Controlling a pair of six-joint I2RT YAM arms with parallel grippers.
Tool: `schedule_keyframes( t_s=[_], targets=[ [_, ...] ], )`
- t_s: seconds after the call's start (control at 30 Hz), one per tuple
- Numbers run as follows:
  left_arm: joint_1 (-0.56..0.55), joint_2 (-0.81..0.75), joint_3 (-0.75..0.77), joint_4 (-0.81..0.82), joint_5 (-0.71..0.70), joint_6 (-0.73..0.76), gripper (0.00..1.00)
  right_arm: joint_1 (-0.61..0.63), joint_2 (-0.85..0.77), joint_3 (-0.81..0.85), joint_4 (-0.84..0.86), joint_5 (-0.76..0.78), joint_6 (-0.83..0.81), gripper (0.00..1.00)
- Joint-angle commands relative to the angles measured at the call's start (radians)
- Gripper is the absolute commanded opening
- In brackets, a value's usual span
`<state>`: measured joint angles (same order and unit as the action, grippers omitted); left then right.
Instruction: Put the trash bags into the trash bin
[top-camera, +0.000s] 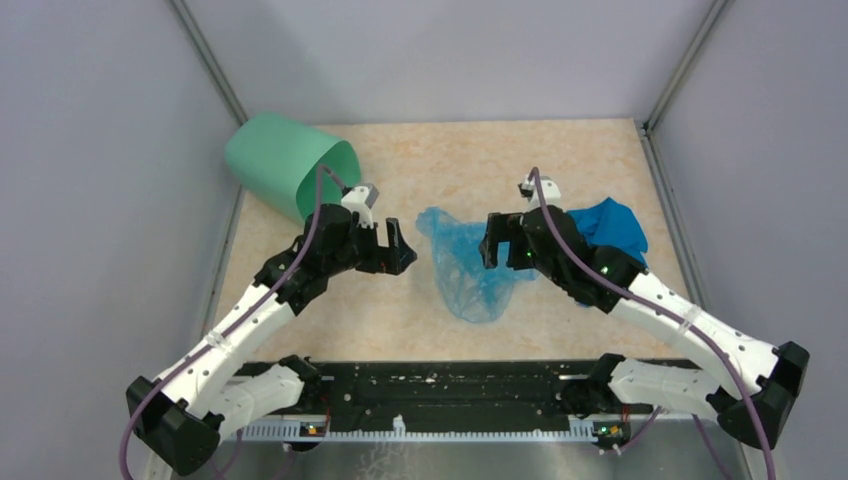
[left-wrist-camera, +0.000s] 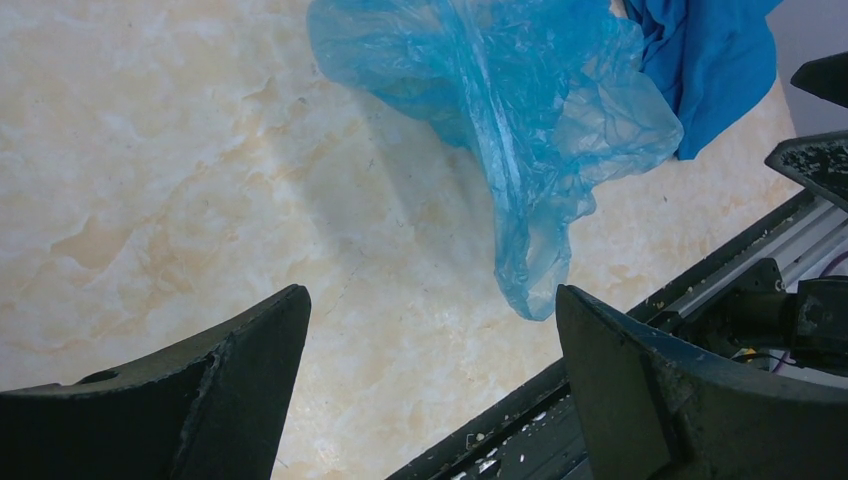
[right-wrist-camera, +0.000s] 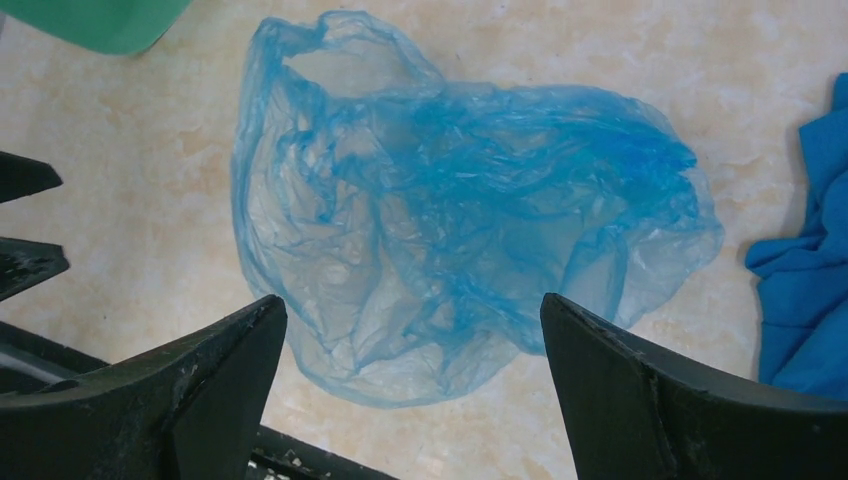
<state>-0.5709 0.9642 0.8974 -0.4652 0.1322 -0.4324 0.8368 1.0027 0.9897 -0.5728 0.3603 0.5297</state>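
The light blue translucent trash bag (top-camera: 467, 265) lies flat and crumpled on the table's middle; it also shows in the left wrist view (left-wrist-camera: 520, 110) and in the right wrist view (right-wrist-camera: 440, 210). The mint-green trash bin (top-camera: 285, 163) lies on its side at the back left, its mouth facing the middle. My left gripper (top-camera: 397, 248) is open and empty, just left of the bag. My right gripper (top-camera: 492, 245) is open and empty, at the bag's right edge, hovering over it.
A dark blue cloth (top-camera: 610, 228) lies crumpled to the right of the bag, partly under the right arm. Grey walls enclose the table on three sides. A black rail (top-camera: 450, 385) runs along the near edge.
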Motion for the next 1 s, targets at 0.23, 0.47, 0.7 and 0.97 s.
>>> schedule_keyframes(
  t_s=[0.23,0.47,0.7,0.97],
  targets=[
    [0.023,0.043,-0.028,0.081,0.006,-0.072,0.98,0.134,0.204,0.183,0.044,0.041,-0.031,0.93],
    [0.083,0.036,-0.053,0.029,-0.024,-0.105,0.98,0.193,0.435,0.378,-0.043,0.201,-0.060,0.92],
    [0.171,-0.036,-0.115,0.005,0.022,-0.096,0.98,0.193,0.650,0.528,-0.084,0.254,-0.122,0.92],
    [0.204,-0.078,-0.141,-0.013,0.055,-0.091,0.98,0.151,0.816,0.622,-0.150,0.302,-0.138,0.76]
  ],
)
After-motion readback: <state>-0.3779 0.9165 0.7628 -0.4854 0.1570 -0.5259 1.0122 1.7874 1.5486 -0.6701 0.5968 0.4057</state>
